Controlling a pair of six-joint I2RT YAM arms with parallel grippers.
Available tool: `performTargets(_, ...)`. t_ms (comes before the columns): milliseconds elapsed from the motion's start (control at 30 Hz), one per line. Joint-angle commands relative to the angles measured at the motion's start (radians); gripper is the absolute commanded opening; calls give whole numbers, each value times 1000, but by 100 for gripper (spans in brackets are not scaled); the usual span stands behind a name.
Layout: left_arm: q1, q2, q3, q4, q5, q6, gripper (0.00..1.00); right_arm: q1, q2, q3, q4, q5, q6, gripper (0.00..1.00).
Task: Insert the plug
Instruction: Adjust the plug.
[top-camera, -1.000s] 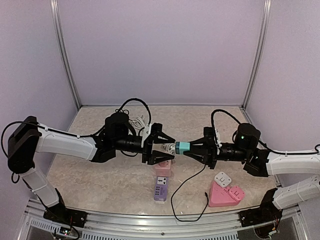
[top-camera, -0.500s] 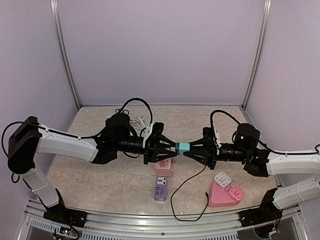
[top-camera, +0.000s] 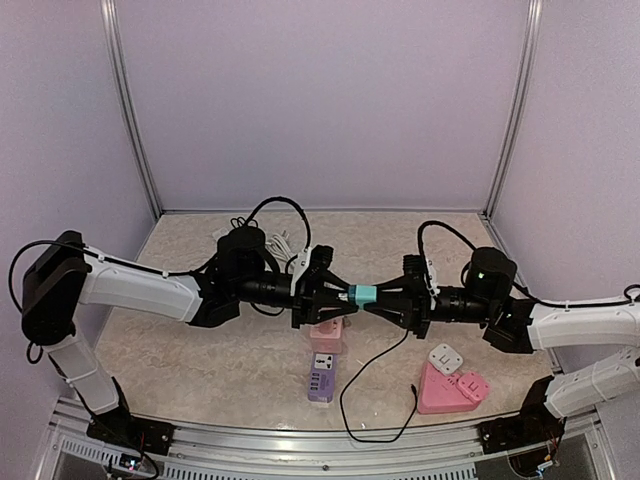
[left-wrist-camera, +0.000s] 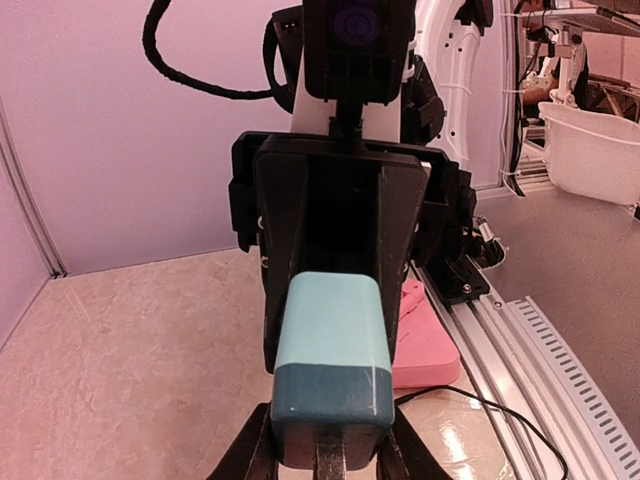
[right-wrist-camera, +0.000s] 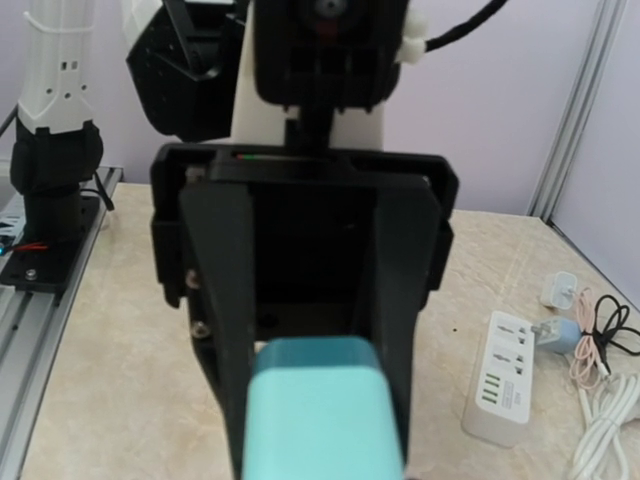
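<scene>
From above, the two arms reach toward each other over the middle of the bench (top-camera: 190, 350). The teal plug (top-camera: 364, 294) hangs in the air between them, clear of the surface. The left gripper (top-camera: 338, 296) pinches its darker end and the right gripper (top-camera: 388, 298) pinches the lighter body. Below them on the bench lie a pink socket block (top-camera: 326, 336), a power strip (top-camera: 322, 377) in purple and white, and a loose black cable (top-camera: 372, 395). Near the right arm sits a pink triangular adapter (top-camera: 448, 390) with a small white adapter (top-camera: 445, 357) just beside it. In the left wrist view the teal plug (left-wrist-camera: 331, 345) fills the centre. The right gripper's black fingers (left-wrist-camera: 275, 290) are clamped on both its sides, and the left gripper's own fingertips (left-wrist-camera: 256, 452) press the dark end at the bottom edge. In the right wrist view the teal plug (right-wrist-camera: 322, 410) sits at the bottom, flanked by the left gripper's fingers (right-wrist-camera: 215, 320). The right gripper's own fingers are out of frame, and the power strip (right-wrist-camera: 505, 380) lies on the bench to the right.
</scene>
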Motion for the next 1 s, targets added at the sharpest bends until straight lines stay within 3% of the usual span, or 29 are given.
performTargets(0,-8,19,28,13,19,-6,31,9,20,23,65,-4,14,0)
performTargets(67,-9,23,29,17,22,-5,24,9,25,27,66,-2,12,0)
performTargets(167,-8,21,30,19,16,4,0,9,24,28,51,4,4,0)
performTargets(233,-6,17,27,8,8,14,0,8,9,38,-17,33,-11,0)
performTargets(267,-3,15,22,-2,5,16,0,8,-2,50,-81,60,-26,9)
performTargets(333,2,7,15,-27,0,17,0,8,-25,84,-240,125,-68,39)
performTargets(367,3,3,11,-45,-1,21,0,8,-36,104,-313,146,-83,44)
performTargets(400,4,0,8,-59,0,28,0,9,-46,121,-377,158,-95,58)
performTargets(467,6,-9,0,-79,-2,44,0,8,-62,144,-453,171,-106,65)
performTargets(700,4,-13,-3,-96,-28,99,0,9,-9,219,-571,119,-127,63)
performTargets(967,1,-19,-20,-119,-43,124,0,18,25,258,-533,79,-122,26)
